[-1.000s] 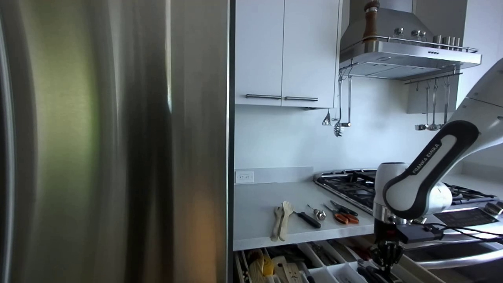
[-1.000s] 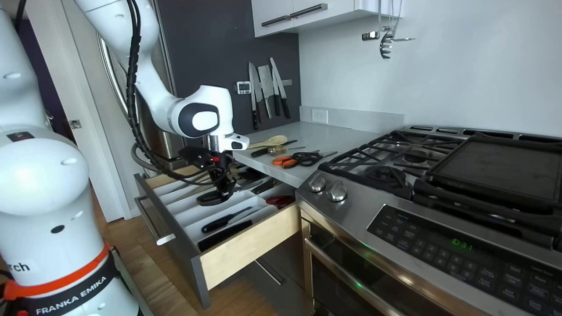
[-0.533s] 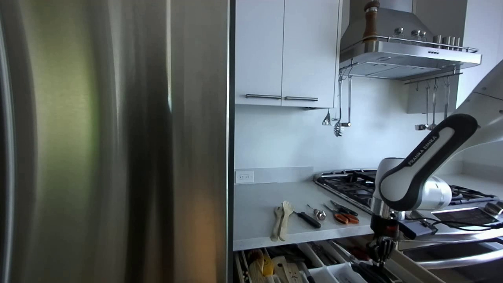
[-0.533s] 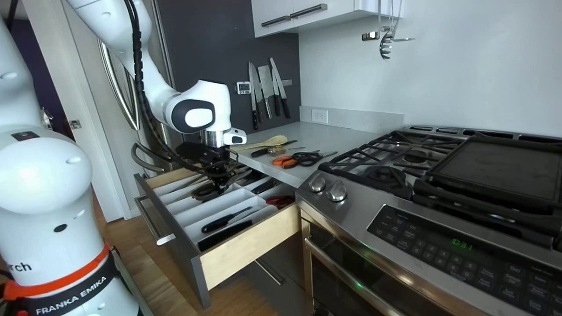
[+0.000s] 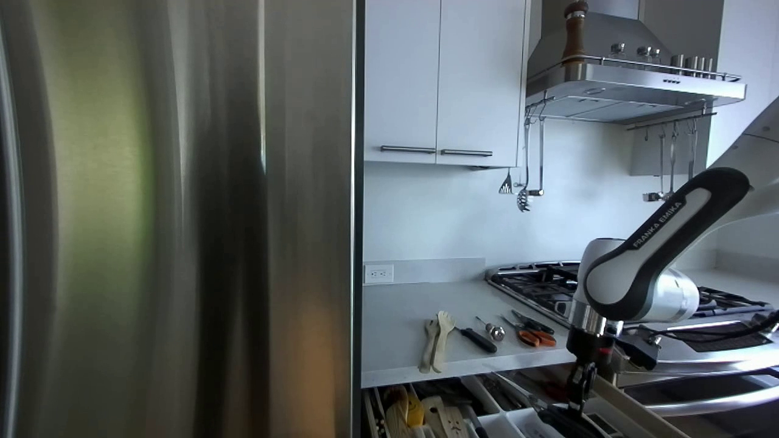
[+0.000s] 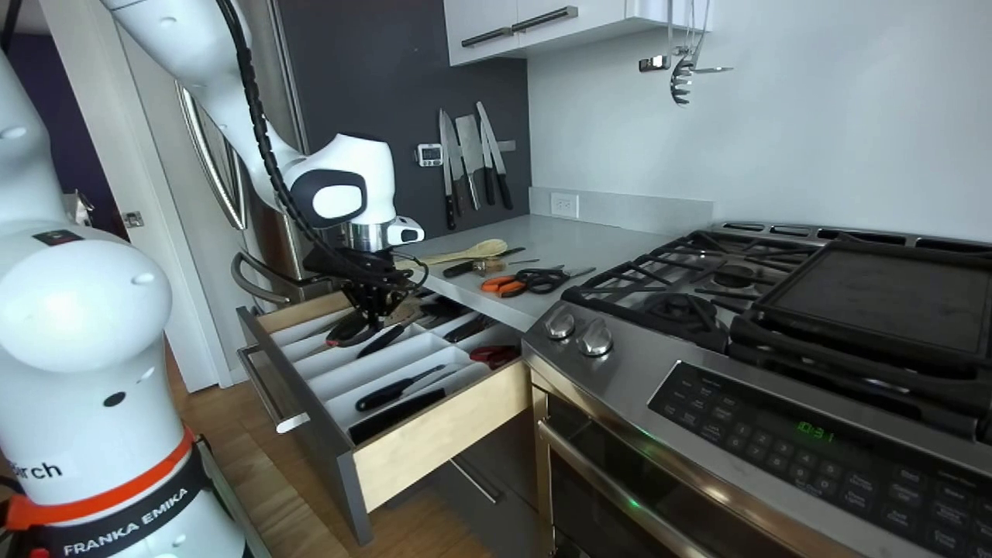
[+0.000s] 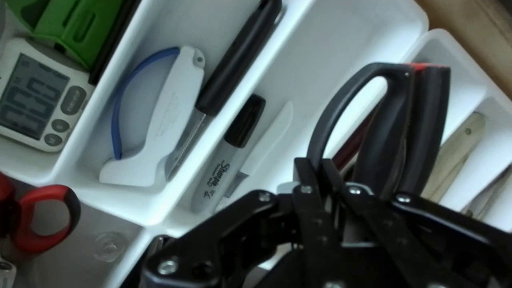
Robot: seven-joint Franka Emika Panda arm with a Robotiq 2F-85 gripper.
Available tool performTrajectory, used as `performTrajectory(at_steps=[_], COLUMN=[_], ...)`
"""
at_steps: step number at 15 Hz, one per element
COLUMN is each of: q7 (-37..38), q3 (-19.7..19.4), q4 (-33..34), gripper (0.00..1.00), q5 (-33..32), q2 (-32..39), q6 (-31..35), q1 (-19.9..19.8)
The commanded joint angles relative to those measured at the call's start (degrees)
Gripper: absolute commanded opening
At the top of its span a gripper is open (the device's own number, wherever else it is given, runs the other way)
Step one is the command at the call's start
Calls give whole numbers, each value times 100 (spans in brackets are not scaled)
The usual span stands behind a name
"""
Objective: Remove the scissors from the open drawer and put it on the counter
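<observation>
My gripper (image 7: 318,170) is shut on one black handle loop of the scissors (image 7: 382,148) in the wrist view. The scissors have black handles with a small red part. Their blades are hidden behind the gripper there. In both exterior views the gripper (image 5: 579,389) (image 6: 376,314) and the scissors (image 5: 566,421) (image 6: 355,332) are over the open drawer (image 5: 636,409) (image 6: 438,435). The scissors seem to hang just above the white dividers; the exact height is hard to tell. The grey counter (image 5: 398,304) (image 6: 597,232) is behind the drawer.
On the counter are orange-handled scissors (image 6: 504,286), black-handled scissors (image 6: 541,280), a black-handled tool (image 5: 478,339) and wooden utensils (image 5: 441,344). Red-handled scissors (image 7: 44,218) lie in another drawer compartment. The stove (image 6: 604,341) stands beside the drawer, the fridge (image 5: 304,243) on the far side.
My gripper has moved left and slightly up in both exterior views, carrying the scissors along the drawer. It has also turned a little. It stays shut on them.
</observation>
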Motion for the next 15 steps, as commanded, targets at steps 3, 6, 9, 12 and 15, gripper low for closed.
performTrajectory(at_steps=[3, 6, 9, 12, 15], q7=[-894, -804, -600, -450, -88], q3=[-470, -770, -1198, -1562, -1646], q4=[-83, -107, 6, 312, 776], gripper=[2, 2, 2, 2, 2], q5=[1306, 1490, 1475, 1558, 1662], q2=[-716, -982, -1045, -932, -724], q6=[-263, -574, -975, -1165, -957], q1=[260, 65, -310, -646, -858])
